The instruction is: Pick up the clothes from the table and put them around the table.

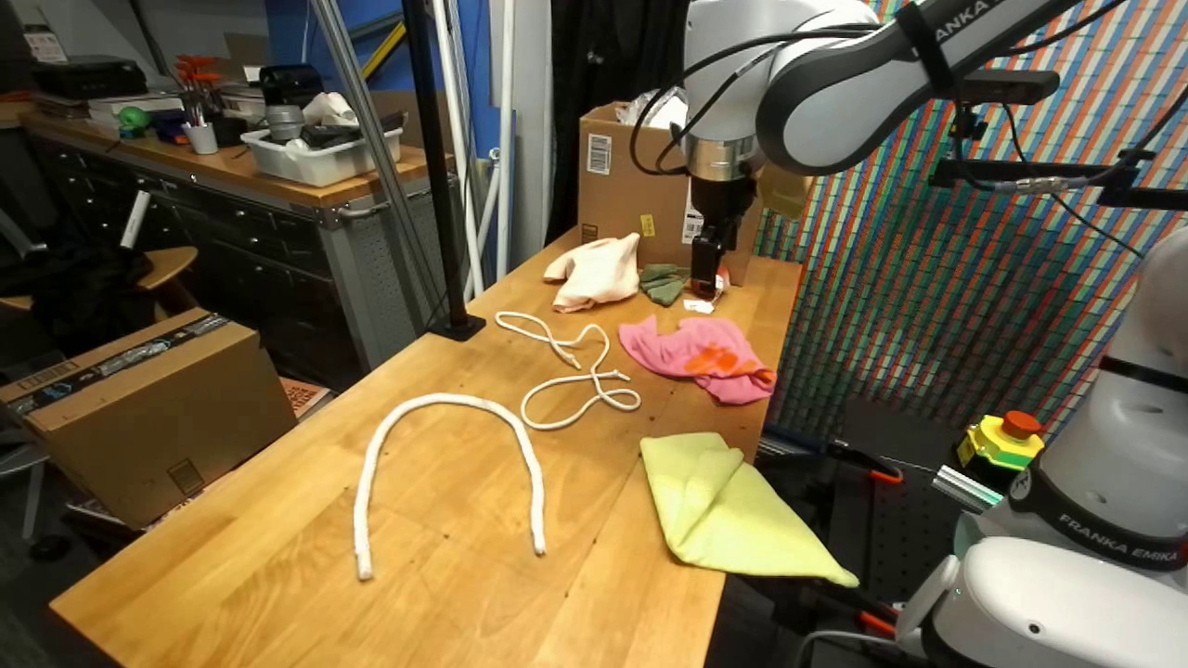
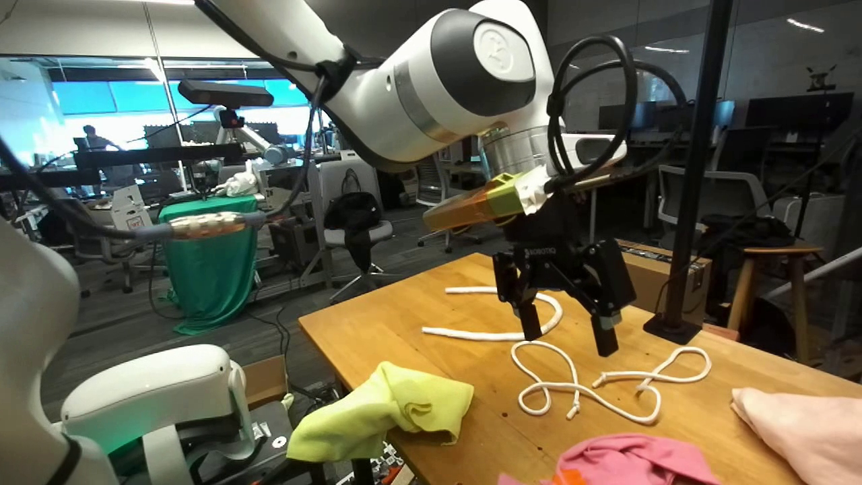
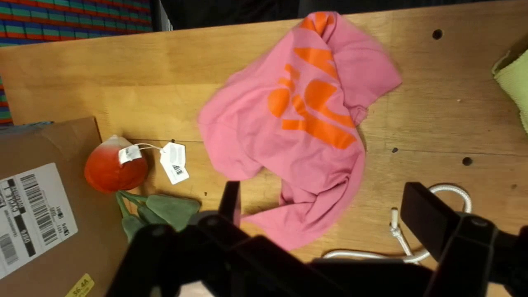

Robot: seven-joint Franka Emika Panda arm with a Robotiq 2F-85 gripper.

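We judged it best to lower our black two-fingered hand (image 2: pixel 569 341), spread and empty, and pinch a raised fold. Below and near that hand lay the crumpled pink orange-printed fabric piece (image 3: pixel 288 138); farther off, the cream-peach fabric piece (image 1: pixel 599 275) and the folded yellow-green fabric piece (image 1: pixel 719 508), the latter overhanging the light-wood rectangular worktop (image 1: pixel 278 575).

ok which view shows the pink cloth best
The wrist view: there the pink cloth is seen from above, large, its orange print clear. Both exterior views show it: the whole cloth but smaller, or a portion, the picture's bottom edge cutting it off.
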